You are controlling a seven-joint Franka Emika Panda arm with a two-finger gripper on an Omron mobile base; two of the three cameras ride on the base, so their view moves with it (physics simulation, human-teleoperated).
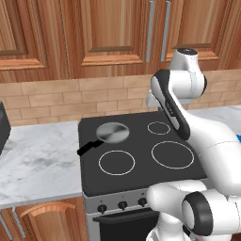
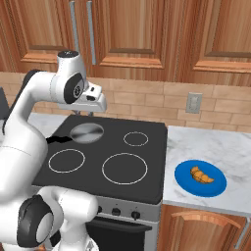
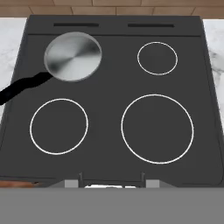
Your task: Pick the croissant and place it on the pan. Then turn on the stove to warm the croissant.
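Black glass stove (image 2: 105,157), frame centre: burners unlit, knobs untouched. Grey pan (image 2: 87,132), upper left ring: bare. Blue plate (image 2: 215,187), lower right counter, holds croissant (image 2: 201,175). Gripper (image 2: 96,105), raised above the cooktop's back edge: I log it open, carrying nothing. Nothing done yet, I judge; open room rightward toward plate.

From my seat the light is even and bright, soft sheen on the pan (image 3: 72,56), shadows faint, edges slightly soft, no glare.
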